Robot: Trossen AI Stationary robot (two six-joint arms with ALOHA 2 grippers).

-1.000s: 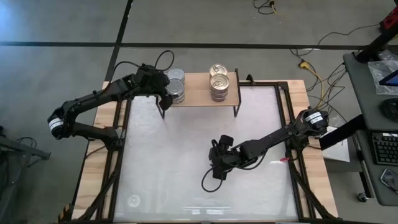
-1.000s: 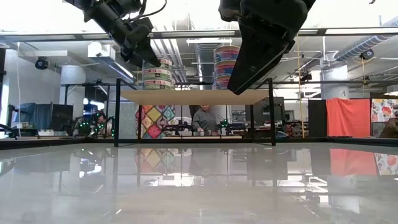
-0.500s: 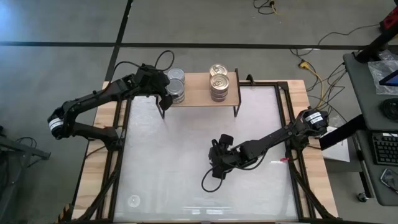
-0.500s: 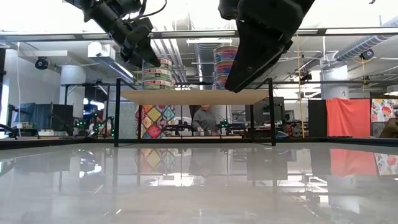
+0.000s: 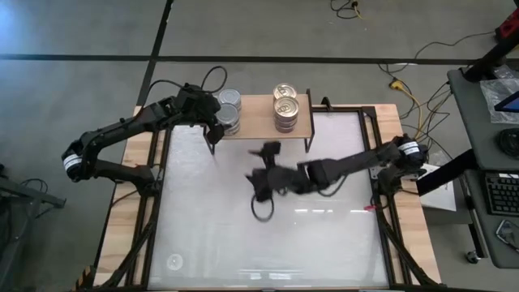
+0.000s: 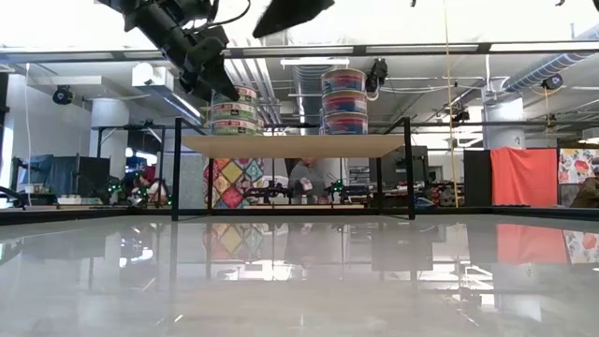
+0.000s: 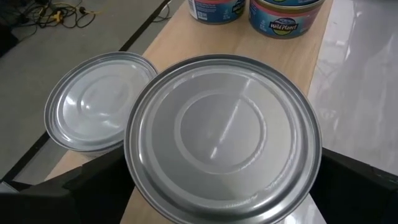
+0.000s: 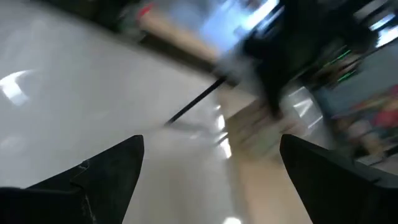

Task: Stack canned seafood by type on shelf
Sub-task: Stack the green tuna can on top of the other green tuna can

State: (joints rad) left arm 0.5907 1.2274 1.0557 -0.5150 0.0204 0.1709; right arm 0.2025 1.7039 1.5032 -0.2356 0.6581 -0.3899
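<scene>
The shelf (image 5: 258, 120) stands at the table's far edge. On it, a stack of gold-lidded cans (image 5: 284, 104) rises toward the right end (image 6: 343, 98), and silver-lidded cans (image 5: 228, 98) are at the left end. My left gripper (image 5: 217, 123) is at that left end, its fingers on either side of a silver-lidded can (image 7: 224, 137); a second silver can (image 7: 99, 109) sits beside it. My right gripper (image 5: 261, 174) is open over the table's middle, empty and blurred by motion (image 8: 211, 186). My left gripper is open around the silver-lidded can's side wall (image 7: 134, 177), not gripping it, the two fingers one on each side below the rim. The fingers (image 6: 211, 67) slant down from the table's left and near side. The can stays level atop the silver stack (image 6: 234, 110).
The white tabletop (image 5: 243, 243) has a wooden rim and black frame bars. Cables lie on the floor behind the shelf (image 5: 405, 81). A desk with a keyboard (image 5: 496, 191) is right of the table. A person (image 6: 304, 178) shows far behind the shelf.
My right gripper has swung fast from the table's middle toward the far edge and the left, rising so that it almost leaves the low view at the top. It uncovers the gold-lidded stack there. My left gripper and the cans have kept still.
</scene>
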